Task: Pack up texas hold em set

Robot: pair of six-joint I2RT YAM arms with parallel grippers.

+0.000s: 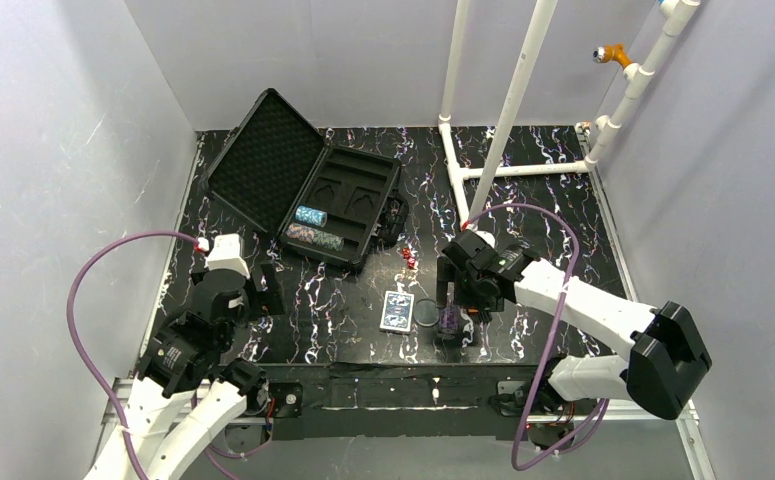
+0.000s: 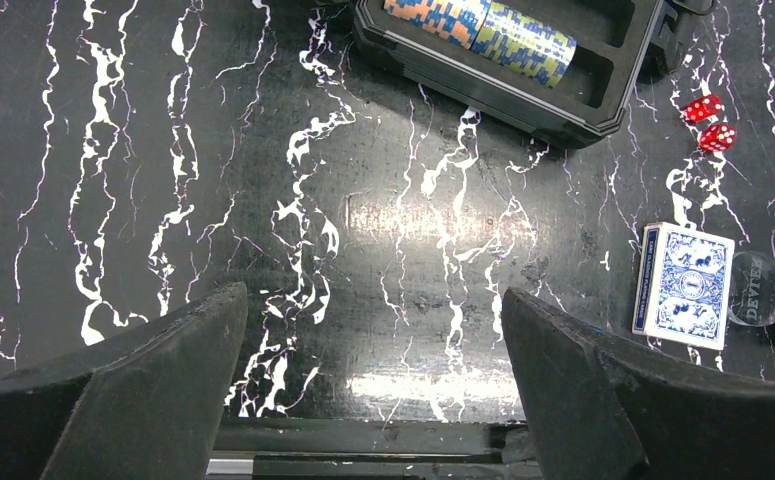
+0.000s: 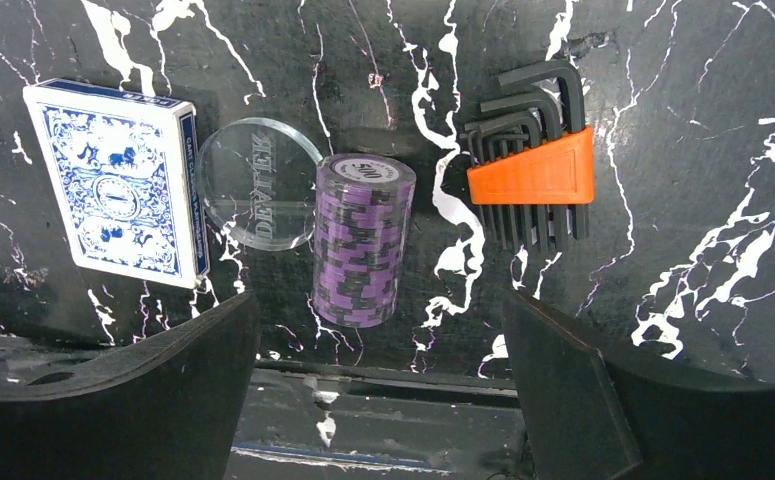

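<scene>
Right gripper point(image 3: 378, 340): jaws wide open, empty, over purple chip roll point(image 3: 361, 240) lying on table point(image 3: 663, 150), touching dealer disc point(image 3: 258, 195), card deck point(image 3: 113, 180) just beside. Left gripper point(image 2: 373, 300): jaws wide open, empty. Case point(image 1: 303, 190) open, two chip rolls point(image 1: 313, 238) in tray.

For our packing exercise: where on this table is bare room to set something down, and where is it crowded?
Free: the tabletop between the case front, the left end effector and the card deck. Crowded: deck, disc, purple chip roll and hex keys lie close together.
</scene>
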